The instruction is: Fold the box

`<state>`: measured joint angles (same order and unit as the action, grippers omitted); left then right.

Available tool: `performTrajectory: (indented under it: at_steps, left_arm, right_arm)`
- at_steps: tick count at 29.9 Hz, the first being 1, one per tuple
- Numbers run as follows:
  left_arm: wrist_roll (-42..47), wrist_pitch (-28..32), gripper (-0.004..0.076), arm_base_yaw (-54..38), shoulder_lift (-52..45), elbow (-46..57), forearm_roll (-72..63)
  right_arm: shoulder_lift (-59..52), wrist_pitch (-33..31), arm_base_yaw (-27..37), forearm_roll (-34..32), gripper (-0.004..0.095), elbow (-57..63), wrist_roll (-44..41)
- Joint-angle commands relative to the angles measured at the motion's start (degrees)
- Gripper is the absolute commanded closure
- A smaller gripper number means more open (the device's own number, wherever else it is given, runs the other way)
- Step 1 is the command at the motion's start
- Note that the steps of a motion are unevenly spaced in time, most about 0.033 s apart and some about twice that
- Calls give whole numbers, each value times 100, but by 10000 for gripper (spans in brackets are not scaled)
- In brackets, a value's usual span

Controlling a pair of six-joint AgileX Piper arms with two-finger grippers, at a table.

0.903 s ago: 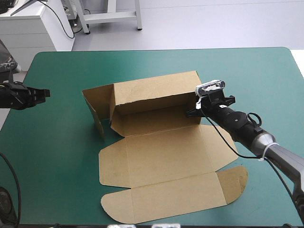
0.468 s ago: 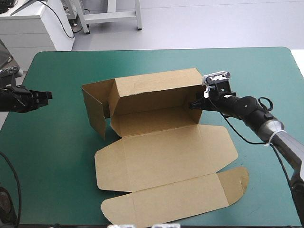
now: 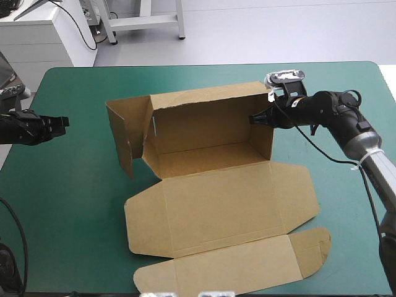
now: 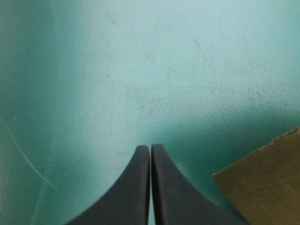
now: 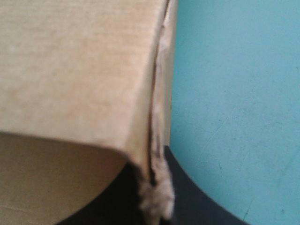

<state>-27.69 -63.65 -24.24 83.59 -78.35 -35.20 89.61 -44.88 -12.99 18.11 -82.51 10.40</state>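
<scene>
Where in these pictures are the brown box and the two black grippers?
box (image 3: pixel 204 120), high view, on its raised back wall.
left gripper (image 4: pixel 150 148), left wrist view, where its shut fingertips meet.
right gripper (image 3: pixel 252 119), high view, at its tips gripping the box's right wall.

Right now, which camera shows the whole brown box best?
The high view: it shows the whole box, walls raised at the back and the lid flat in front. The left wrist view catches only one brown corner beside the shut left gripper. The right wrist view shows just one wall's edge, pinched in the right gripper.
</scene>
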Motion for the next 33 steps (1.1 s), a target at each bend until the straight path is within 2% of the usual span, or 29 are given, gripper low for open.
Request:
performTrajectory:
  at_steps: [1, 5, 9, 13, 17, 33]
  left_arm:
    - [-20, 74, 731, 5, -225, -137, -368]
    - [-20, -10, 731, 15, -225, -137, -480]
    - [-20, 0, 731, 15, -225, -137, -641]
    - [-41, 52, 731, 27, -225, -137, -735]
    - [-41, -12, 731, 113, -225, -137, -707]
    - [-66, -41, 731, 252, -225, -137, -699]
  right_arm:
    - [-167, -417, 23, -79, 907, -781, -469]
    - [-99, -1423, 23, -798, 906, -1439, -1040]
    - [-12, -2667, 23, -1115, 906, -1899, -1202]
    - [-62, -2651, 2, -662, 907, -1836, -1321]
    - [21, -2651, -101, -611, 906, -1709, -1430]
    - [1119, -2651, -88, -1007, 907, -1651, -1428]
